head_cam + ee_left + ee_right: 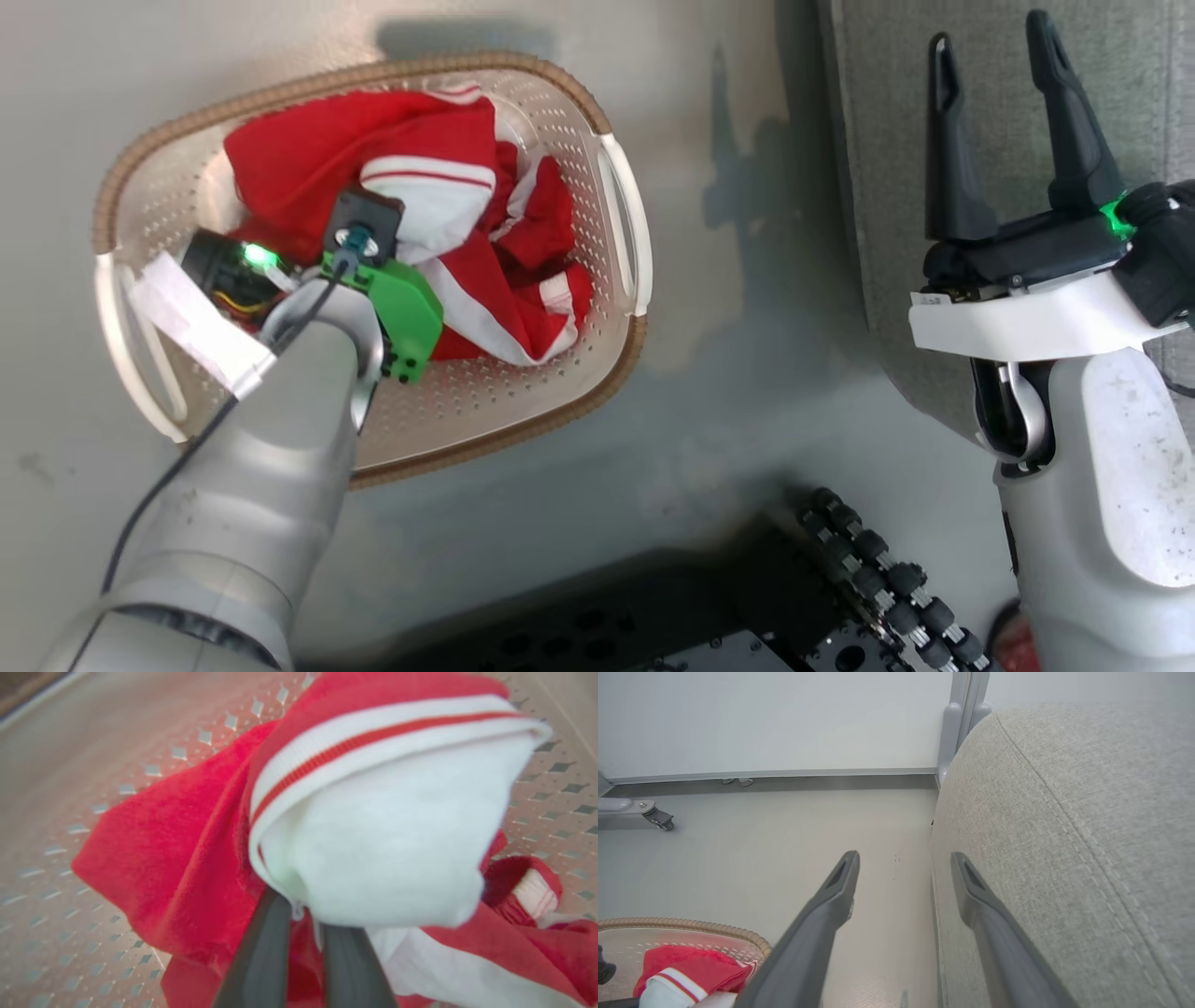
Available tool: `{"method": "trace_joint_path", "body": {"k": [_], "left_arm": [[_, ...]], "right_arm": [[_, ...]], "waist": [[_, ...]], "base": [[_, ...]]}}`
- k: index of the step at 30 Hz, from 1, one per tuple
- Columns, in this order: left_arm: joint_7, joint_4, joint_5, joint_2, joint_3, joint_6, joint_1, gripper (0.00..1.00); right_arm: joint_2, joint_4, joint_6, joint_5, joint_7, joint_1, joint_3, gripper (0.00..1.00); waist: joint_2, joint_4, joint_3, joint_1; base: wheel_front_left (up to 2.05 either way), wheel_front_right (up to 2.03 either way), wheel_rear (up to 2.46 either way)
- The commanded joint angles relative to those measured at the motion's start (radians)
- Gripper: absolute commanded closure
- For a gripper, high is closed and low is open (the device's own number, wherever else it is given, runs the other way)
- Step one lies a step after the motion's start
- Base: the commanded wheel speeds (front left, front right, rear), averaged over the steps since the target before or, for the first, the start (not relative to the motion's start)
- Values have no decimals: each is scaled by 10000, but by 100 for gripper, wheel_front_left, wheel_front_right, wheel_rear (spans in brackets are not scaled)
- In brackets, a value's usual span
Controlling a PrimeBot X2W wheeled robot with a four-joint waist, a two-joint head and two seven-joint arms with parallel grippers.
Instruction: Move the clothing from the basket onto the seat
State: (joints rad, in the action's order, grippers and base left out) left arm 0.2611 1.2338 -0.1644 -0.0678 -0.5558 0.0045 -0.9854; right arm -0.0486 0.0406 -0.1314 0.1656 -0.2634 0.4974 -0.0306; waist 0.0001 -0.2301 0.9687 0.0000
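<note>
Down in the basket [523,439], the left gripper [303,938] pinches a fold of the clothing [411,187]; the seat [1064,812] lies away to the robot's right, by the right gripper [991,33], spread wide and empty; the lift must likely swing rightward.

No text, brand, number or sign is legible. The clothing [308,159] at the left shows no readable print on its exposed folds. A small tag [930,299] on the right arm's white band [1027,327] bears marks too small to read.
</note>
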Motion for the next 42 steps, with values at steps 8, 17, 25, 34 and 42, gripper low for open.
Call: {"method": "trace_joint_path", "body": {"k": [8,17,25,34,42], "left_arm": [[47,-1862,-445,149,125,-103,1980,100],[50,-4372,-780,171,799,-317,4265,100],[52,-6223,-674,176,1026,-470,5398,100],[51,-7685,-439,169,1199,-469,5847,100],[51,-8704,-664,170,1111,-683,5921,100]], "right_arm": [[-37,-425,13,-524,-20,-823,-166,0],[-45,-998,13,-787,-20,-2037,-527,0],[-40,-1442,14,-715,-20,-3066,-771,0],[-37,-1606,14,-564,-20,-3697,-992,0],[-36,-1626,14,-441,-20,-3966,-1158,0]], "waist": [[-1,1163,-3015,0],[-1,1830,-5591,0],[-1,1992,-7110,0],[-1,1766,-8044,0],[-1,1610,-8347,0]], "base": [[0,0,0],[0,0,0],[0,0,0],[0,0,0],[0,0,0]]}}
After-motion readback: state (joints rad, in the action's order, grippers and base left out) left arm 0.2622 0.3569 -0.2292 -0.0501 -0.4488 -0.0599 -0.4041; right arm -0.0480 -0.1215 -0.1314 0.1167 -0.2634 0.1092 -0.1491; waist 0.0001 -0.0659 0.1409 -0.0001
